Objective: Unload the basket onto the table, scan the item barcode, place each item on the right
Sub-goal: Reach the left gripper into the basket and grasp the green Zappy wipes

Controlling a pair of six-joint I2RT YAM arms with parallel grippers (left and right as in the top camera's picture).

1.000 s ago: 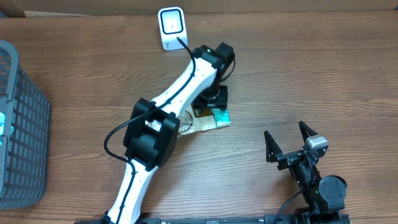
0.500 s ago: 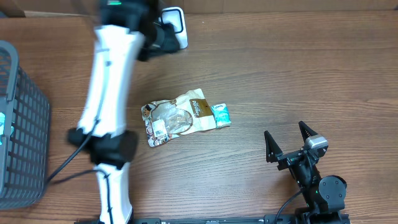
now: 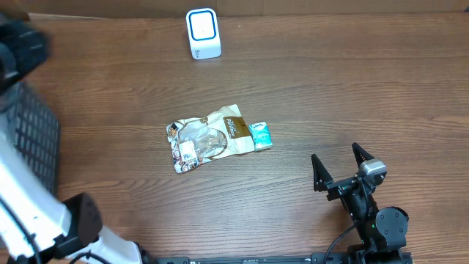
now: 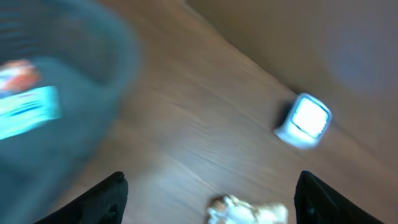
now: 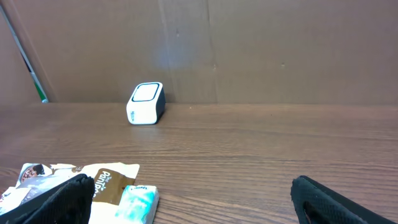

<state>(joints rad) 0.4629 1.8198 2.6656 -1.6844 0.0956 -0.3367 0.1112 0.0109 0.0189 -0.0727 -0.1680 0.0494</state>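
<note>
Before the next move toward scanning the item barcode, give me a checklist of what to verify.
1. Scanner stands in the open, nothing in front of it: ok.
2. Snack pouch lies flat and uncovered: ok.
3. Barcode faces up: cannot tell; a white label shows, too small to read.
4. Teal packet apart from the pouch: cannot tell; they lie close together.
5. Right jaws open and empty: ok.
6. Left jaws open and empty: ok.

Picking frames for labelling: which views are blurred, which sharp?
Left wrist: heavy blur, basket, scanner and packet all smeared. Overhead: packet sharp, left arm blurred at the left edge. Right wrist: sharp, evenly lit, no glare.
</note>
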